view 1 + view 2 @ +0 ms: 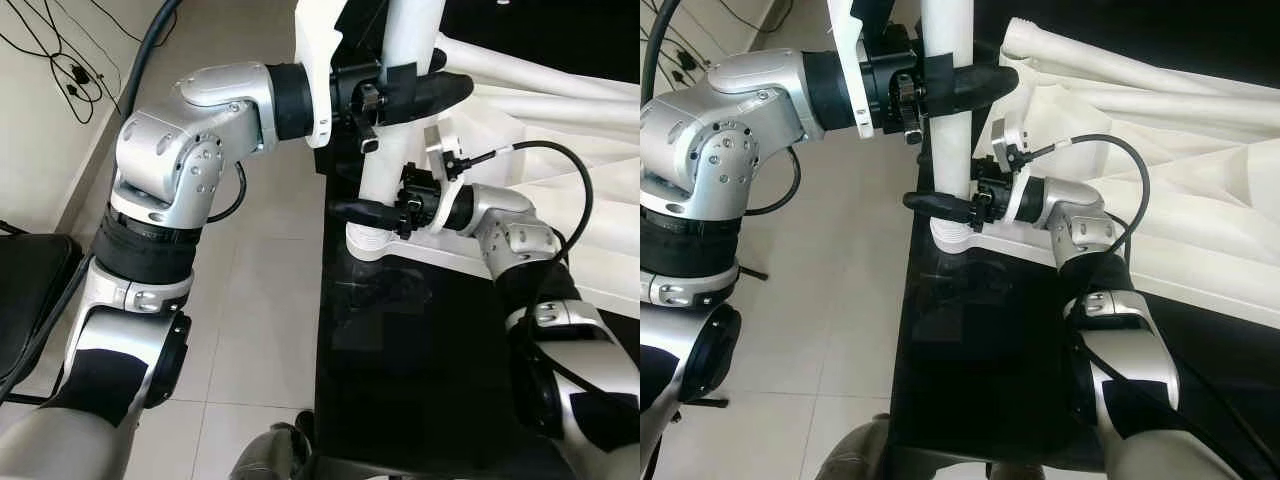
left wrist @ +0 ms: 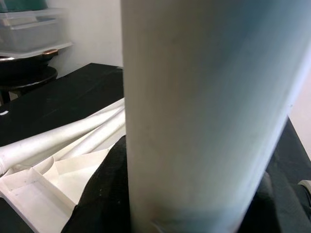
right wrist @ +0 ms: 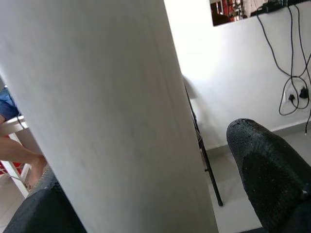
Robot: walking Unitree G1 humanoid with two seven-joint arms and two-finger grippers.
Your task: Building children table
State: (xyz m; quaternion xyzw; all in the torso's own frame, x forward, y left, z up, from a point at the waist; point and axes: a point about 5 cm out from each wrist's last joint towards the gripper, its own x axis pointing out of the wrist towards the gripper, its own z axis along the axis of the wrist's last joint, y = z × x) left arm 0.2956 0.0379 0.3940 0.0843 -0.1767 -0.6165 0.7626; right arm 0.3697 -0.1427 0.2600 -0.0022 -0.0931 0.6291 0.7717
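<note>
A white table leg (image 1: 388, 160) stands upright, with its ribbed foot (image 1: 372, 243) on the corner of the white tabletop (image 1: 1160, 150), which lies underside up on a black table (image 1: 400, 350). My left gripper (image 1: 430, 85) is shut on the leg high up, reaching in from the left. My right gripper (image 1: 352, 210) is open around the same leg low down, just above the foot. The leg looms close in both wrist views (image 2: 204, 111) (image 3: 107, 121), with a black finger (image 3: 267, 165) beside it. Other white legs (image 2: 73, 136) lie loose on the tabletop's underside.
The leg stands at the black table's left edge, with tiled floor (image 1: 260, 300) beside it. A black chair (image 1: 30, 290) stands at the left and cables (image 1: 70, 70) lie by the wall. A person's leg (image 3: 14, 150) appears in the right wrist view.
</note>
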